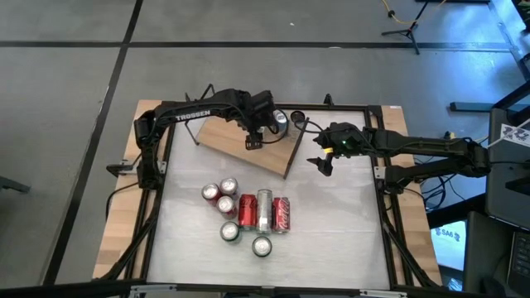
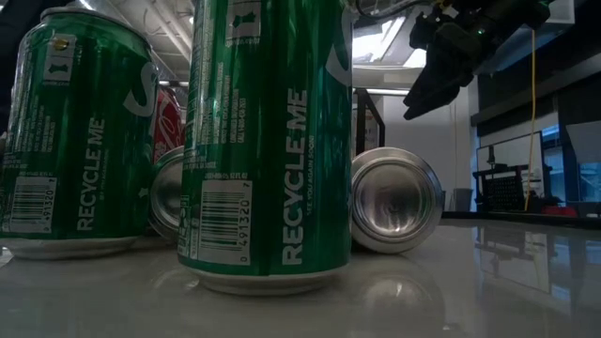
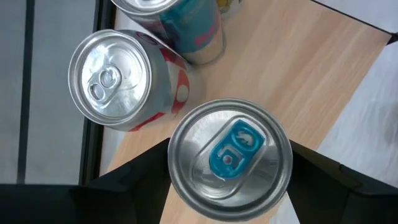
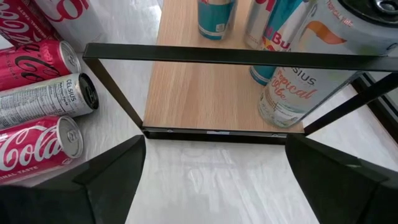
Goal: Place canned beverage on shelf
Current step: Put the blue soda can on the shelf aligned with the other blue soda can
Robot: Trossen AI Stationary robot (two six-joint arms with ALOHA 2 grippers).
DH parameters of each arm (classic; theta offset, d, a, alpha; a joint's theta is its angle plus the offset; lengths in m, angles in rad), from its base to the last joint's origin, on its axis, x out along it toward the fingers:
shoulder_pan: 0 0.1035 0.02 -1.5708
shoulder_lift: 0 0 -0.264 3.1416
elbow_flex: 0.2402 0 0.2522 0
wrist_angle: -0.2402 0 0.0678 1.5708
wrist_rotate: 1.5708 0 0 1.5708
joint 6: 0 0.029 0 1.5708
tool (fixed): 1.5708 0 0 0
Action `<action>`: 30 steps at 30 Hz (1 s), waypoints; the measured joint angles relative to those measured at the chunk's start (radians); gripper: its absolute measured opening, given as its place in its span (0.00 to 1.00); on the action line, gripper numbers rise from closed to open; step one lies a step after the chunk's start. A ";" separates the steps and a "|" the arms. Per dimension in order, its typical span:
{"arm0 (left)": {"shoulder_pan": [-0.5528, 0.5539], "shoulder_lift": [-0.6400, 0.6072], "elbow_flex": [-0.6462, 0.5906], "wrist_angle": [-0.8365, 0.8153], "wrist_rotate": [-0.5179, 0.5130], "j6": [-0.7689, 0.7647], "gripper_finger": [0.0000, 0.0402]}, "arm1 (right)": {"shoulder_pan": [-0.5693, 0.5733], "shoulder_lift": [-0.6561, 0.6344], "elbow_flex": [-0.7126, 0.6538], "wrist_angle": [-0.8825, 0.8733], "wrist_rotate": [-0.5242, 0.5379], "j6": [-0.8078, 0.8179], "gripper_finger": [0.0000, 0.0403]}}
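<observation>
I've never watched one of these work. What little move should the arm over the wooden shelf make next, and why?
Probably lower the can onto the shelf, then open. The left gripper flanks a blue-tabbed can that is held up above the shelf, not yet placed. A silver-tabbed can stands close beside it, so sideways motion risks a bump.

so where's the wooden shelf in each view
High view: the shelf lies tilted at the table's far middle, under the left gripper.
Low view: not visible; green cans block it.
Left wrist view: the shelf fills the background beneath the blue-tabbed can.
Right wrist view: the shelf is centre, behind a black metal bar.
Shared landmark: the shelf's light wood board.
</observation>
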 joint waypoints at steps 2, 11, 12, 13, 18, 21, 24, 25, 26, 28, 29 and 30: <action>0.000 0.000 0.000 0.001 0.000 0.000 0.65 | 0.000 0.000 0.000 0.000 0.000 0.000 0.95; 0.000 0.000 0.000 0.002 0.028 0.000 0.66 | 0.000 0.000 0.000 0.000 0.000 0.000 0.95; 0.000 0.000 0.000 0.001 0.028 0.000 0.66 | 0.000 0.000 0.000 0.000 0.000 0.000 0.95; 0.000 0.000 0.000 0.001 0.028 0.000 0.66 | 0.000 0.000 0.000 0.000 0.000 0.000 0.95; 0.000 0.000 0.000 0.001 0.029 0.000 0.66 | 0.000 0.000 0.000 0.000 0.000 0.000 0.95; 0.000 0.000 0.000 -0.001 0.029 0.003 0.66 | 0.000 0.000 0.000 0.000 0.000 0.000 0.95; 0.000 -0.001 0.000 -0.009 0.002 0.004 0.66 | 0.000 0.000 0.000 0.000 0.000 0.000 0.95; -0.001 -0.001 0.000 -0.011 -0.016 0.004 0.66 | 0.000 0.000 0.000 0.000 0.000 0.000 0.95; -0.001 -0.001 0.000 -0.012 -0.030 0.005 0.66 | 0.000 0.000 0.000 0.000 0.000 0.000 0.95; -0.001 -0.001 0.000 -0.013 -0.048 0.006 0.66 | 0.000 0.000 0.000 0.000 0.000 0.000 0.95; -0.001 -0.001 0.000 -0.012 -0.050 0.006 0.66 | 0.000 0.000 0.000 0.000 0.000 0.000 0.95; 0.000 -0.001 0.000 -0.012 -0.048 0.006 0.66 | 0.000 0.000 0.000 0.000 0.000 0.000 0.95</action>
